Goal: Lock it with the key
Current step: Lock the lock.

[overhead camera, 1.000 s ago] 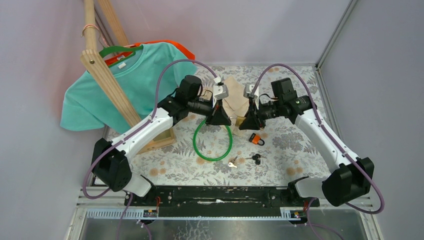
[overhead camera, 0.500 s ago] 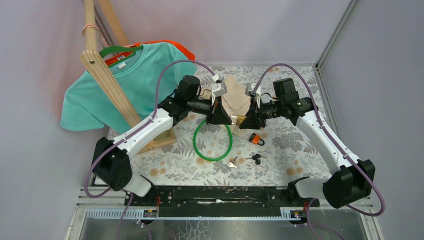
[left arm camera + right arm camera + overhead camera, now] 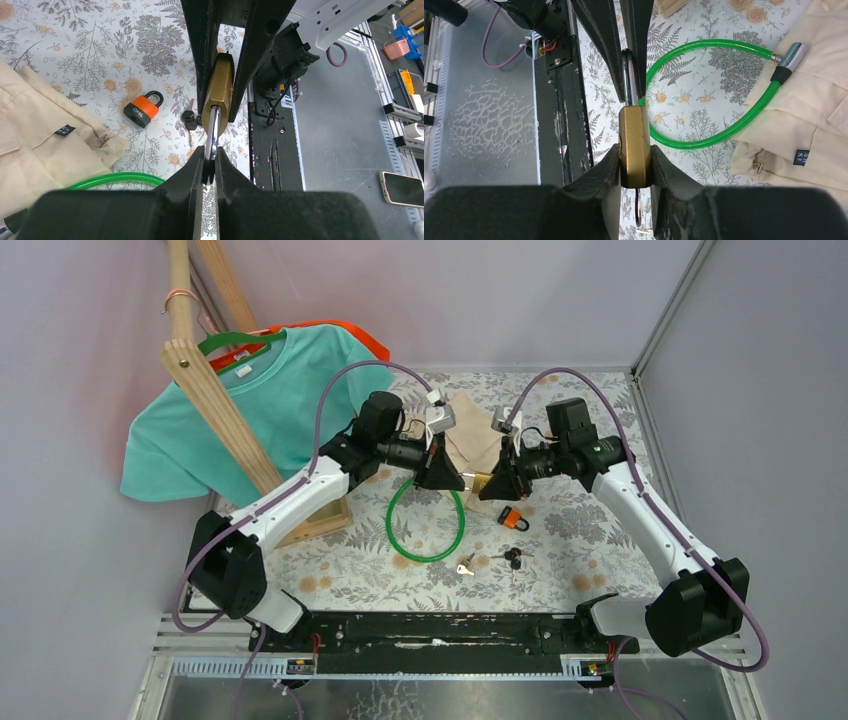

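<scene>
Left claw [image 3: 210, 162] is pinched tight on the shackle [image 3: 213, 127], whose legs run straight ahead of it into the top of the brass padlock [image 3: 218, 87]. Right claw [image 3: 635, 162], facing it, clamps the padlock's sides. Any push should follow that shared axis.

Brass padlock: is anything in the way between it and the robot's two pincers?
Nothing visible. The right pincer clamps the brass padlock by its sides, and the left pincer grips the silver metal piece sticking out of its end. The green cable lies on the table underneath.
</scene>
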